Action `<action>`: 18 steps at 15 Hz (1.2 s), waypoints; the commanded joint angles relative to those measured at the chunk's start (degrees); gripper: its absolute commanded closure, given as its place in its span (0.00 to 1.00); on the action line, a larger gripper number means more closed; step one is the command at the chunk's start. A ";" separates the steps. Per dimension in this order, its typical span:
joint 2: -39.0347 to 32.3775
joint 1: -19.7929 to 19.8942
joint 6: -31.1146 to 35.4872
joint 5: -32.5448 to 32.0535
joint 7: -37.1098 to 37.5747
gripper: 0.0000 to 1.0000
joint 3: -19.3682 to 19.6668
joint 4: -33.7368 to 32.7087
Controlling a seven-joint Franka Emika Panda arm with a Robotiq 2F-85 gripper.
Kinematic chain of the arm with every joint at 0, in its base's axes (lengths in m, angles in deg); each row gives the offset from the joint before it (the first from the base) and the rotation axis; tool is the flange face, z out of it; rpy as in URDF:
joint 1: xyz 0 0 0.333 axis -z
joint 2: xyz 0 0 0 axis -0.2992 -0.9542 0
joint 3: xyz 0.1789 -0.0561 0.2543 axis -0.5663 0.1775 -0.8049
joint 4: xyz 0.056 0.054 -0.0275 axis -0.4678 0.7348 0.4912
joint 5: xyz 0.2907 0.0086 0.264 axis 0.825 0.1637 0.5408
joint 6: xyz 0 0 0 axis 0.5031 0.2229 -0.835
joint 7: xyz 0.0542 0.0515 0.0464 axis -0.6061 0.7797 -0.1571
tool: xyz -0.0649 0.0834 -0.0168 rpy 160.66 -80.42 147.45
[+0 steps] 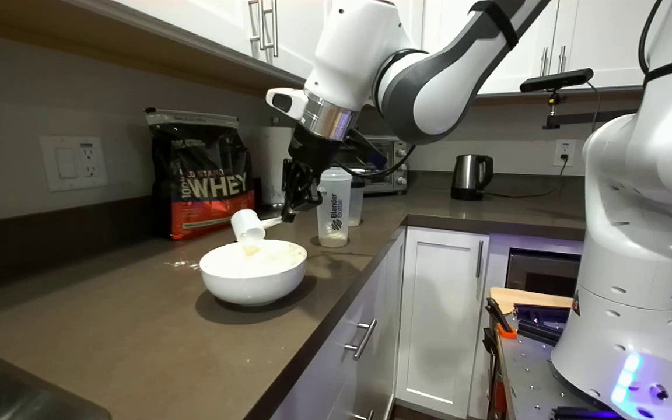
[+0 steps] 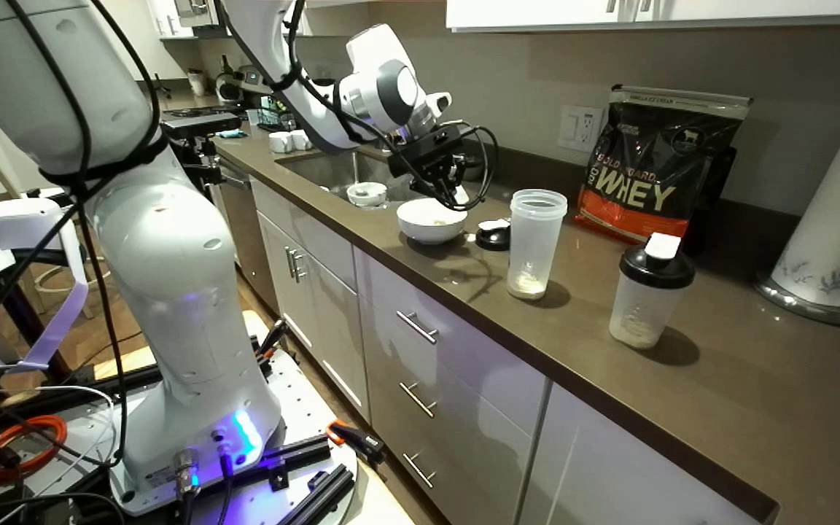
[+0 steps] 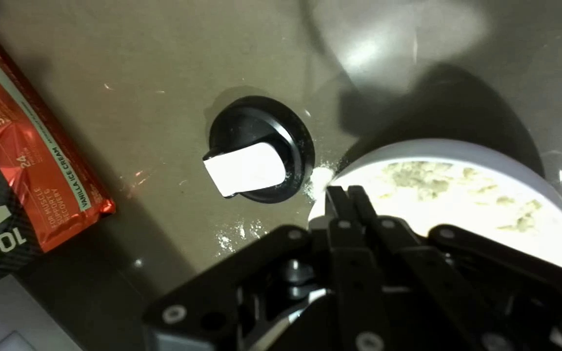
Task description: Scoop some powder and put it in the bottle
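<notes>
You've got the black two-finger gripper (image 3: 346, 191) pinched narrow on the thin handle of a white plastic scoop (image 1: 247, 224). Its cup hangs tipped, mouth seemingly down, so any load prob won't stay in unless you roll it level first; can't tell how much it holds. W/ a handle that thin, dragging thru a dense heap could twist it in the grip.

Under it, fine off-white powder (image 3: 425, 180), soft w/ crumbly clumps, sits in a round, glossy white bowl (image 1: 254, 286) nr the front edge of the brown counter (image 1: 137, 326). Push too hard & the bowl may slide. White specks dust the surface alongside.

Just beside the bowl lies a round black plastic lid (image 3: 260, 137) w/ a white flap; carry too low & you could clip it.

Next, your target: the tall, tapered translucent plastic bottle (image 2: 537, 244), upright, uncapped, pale layer at the bottom. Looks light, so bumping its rim could tip it; an off-centre pour would miss.

Farther back, nr the wall: the shiny, crinkled black-and-red WHEY bag (image 2: 657, 164).
</notes>
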 commanded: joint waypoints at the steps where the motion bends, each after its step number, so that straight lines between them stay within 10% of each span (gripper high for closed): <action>1: 0.20 2.25 0.96 -5.75 5.62 0.99 -2.22 0.54; 18: -3.98 3.20 -0.39 -8.07 8.27 0.99 -1.24 -2.48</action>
